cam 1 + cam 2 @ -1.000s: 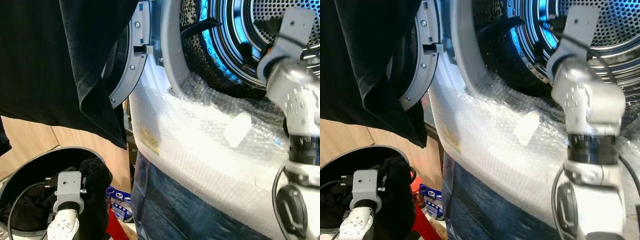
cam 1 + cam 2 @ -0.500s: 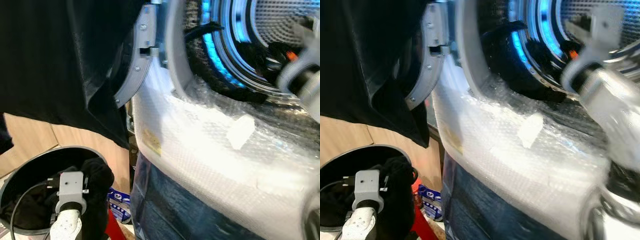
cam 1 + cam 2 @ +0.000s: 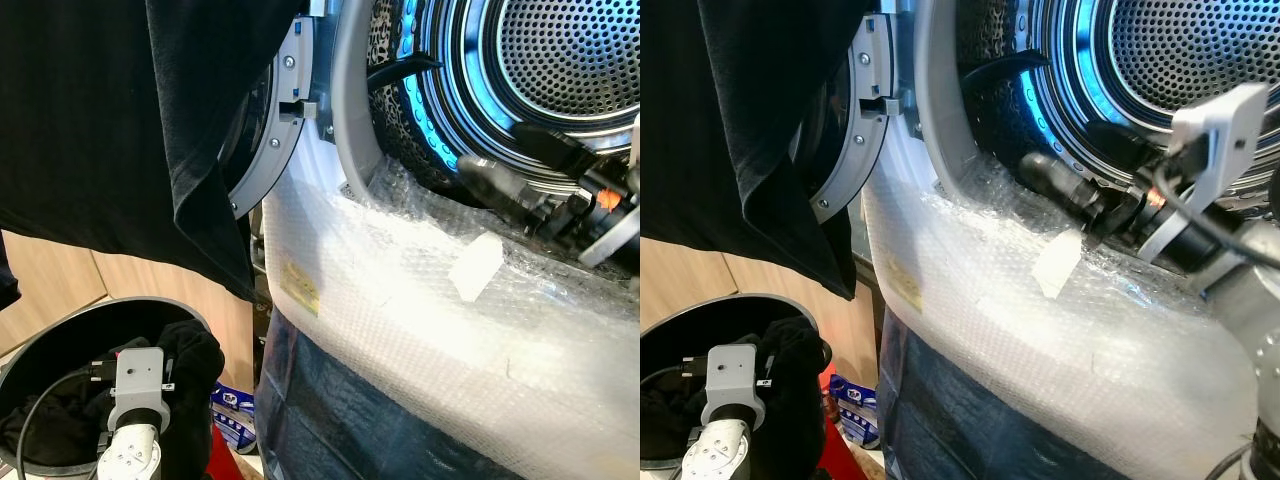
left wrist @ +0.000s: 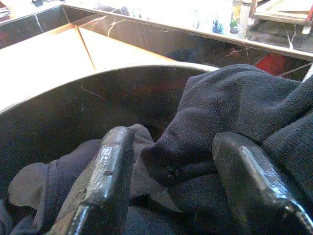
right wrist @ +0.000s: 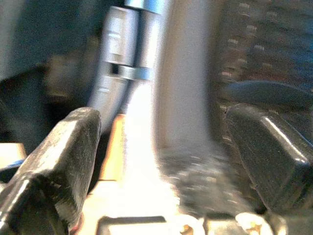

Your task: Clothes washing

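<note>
My left gripper (image 4: 168, 171) is down inside the round black laundry basket (image 3: 60, 335), which stands on the floor to my left, below the washing machine door. Its jaws are open, and a fold of dark knitted clothing (image 4: 234, 107) lies between the two fingers (image 4: 105, 171); I cannot tell if the fingers already press on it. More dark clothes (image 3: 45, 430) fill the bottom of the basket.

My right gripper (image 3: 1065, 195) is at the lower edge of the washing machine opening, just above the bubble wrap (image 3: 420, 320) that covers the front of the machine. Its jaws are wide apart and they hold nothing. The right wrist view is blurred, but it shows the grey door frame between the two fingers (image 5: 58, 152).

The drum (image 3: 565, 75) is lit blue, with a perforated metal wall. The drum's perforated side wall shows next to the rubber seal on the left side of the opening. A large black garment (image 3: 120, 130) hangs over the open door (image 3: 265, 150) at my left.
</note>
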Robot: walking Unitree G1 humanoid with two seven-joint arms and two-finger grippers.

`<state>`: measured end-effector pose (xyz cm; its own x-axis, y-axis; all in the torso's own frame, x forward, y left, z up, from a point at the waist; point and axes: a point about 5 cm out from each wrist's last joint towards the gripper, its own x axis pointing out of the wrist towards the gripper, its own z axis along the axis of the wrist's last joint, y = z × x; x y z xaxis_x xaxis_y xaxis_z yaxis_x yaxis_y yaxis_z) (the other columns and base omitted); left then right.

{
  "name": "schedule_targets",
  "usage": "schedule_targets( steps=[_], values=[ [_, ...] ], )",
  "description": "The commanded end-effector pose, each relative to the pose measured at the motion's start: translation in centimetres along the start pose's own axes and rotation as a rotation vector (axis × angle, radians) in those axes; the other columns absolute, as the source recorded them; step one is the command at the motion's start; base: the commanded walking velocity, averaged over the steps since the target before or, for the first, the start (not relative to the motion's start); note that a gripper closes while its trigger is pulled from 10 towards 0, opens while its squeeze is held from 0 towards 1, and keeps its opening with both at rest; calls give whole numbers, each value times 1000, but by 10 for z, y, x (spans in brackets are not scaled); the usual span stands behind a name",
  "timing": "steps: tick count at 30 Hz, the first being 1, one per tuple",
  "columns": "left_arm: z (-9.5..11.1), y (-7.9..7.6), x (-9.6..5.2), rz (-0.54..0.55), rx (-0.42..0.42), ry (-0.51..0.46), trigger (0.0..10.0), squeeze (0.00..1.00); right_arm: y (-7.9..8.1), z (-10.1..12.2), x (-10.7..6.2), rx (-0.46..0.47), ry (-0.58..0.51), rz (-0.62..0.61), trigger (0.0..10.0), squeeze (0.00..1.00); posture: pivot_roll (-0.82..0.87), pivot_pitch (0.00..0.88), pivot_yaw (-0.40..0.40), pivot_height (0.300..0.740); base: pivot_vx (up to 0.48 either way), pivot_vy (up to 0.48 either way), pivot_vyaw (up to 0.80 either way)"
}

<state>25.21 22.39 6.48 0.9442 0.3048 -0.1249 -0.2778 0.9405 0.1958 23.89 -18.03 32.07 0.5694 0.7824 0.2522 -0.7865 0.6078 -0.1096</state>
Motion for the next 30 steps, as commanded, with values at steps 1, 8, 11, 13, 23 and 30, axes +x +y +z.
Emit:
schedule_targets(
  steps=[1,8,11,13,23,30],
  values=[
    [-9,-7,-4,-28,6,43,10000,0,22,4,-1,28,-54,180,10000,0,-68,0,-104,740,0,0,0],
    [7,3,-1,45,-16,-54,10000,0,57,-97,-23,362,238,411,10000,0,-59,0,-97,740,0,0,0],
    [13,6,0,64,-20,-78,10000,0,60,-141,-37,441,354,378,10000,0,-22,0,-94,740,0,0,0],
    [18,8,0,65,-24,-102,10000,0,63,-173,-50,542,419,345,10000,0,-2,0,-88,740,0,0,0],
    [23,13,1,80,-13,-129,10000,0,61,-275,-89,663,681,-12,10000,0,21,0,-69,740,0,0,0],
    [25,10,0,62,-19,-141,10000,0,76,-325,-122,740,852,-248,10000,0,37,0,-55,740,0,0,0]
  ],
)
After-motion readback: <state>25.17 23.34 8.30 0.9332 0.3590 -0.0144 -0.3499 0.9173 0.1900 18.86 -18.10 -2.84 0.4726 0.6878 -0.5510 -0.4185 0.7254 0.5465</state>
